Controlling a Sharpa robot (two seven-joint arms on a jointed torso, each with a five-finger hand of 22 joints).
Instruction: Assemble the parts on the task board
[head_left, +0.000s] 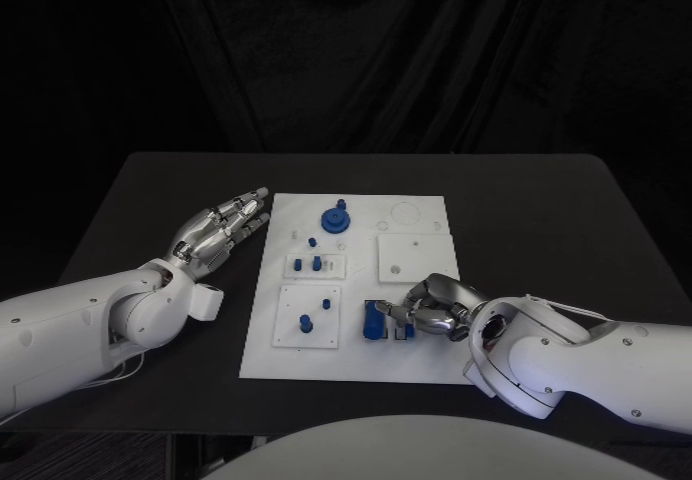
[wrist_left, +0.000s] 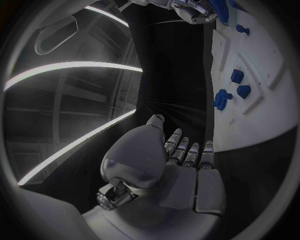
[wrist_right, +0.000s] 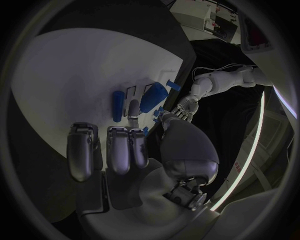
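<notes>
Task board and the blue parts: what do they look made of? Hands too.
Task board: looks like matte white plastic, flat and even with no glare; painted sheet is possible. Blue parts: likely moulded or printed plastic, uniform saturated blue with a dull sheen. Left hand and right hand: silver, metallic-looking shells with bright highlights; whether metal or coated plastic is unclear.

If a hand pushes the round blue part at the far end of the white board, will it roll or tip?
The round blue part probably slides rather than rolls: its wide base lies flat on the task board. It looks stiff and light. Its narrow top could slip between fingers.
</notes>
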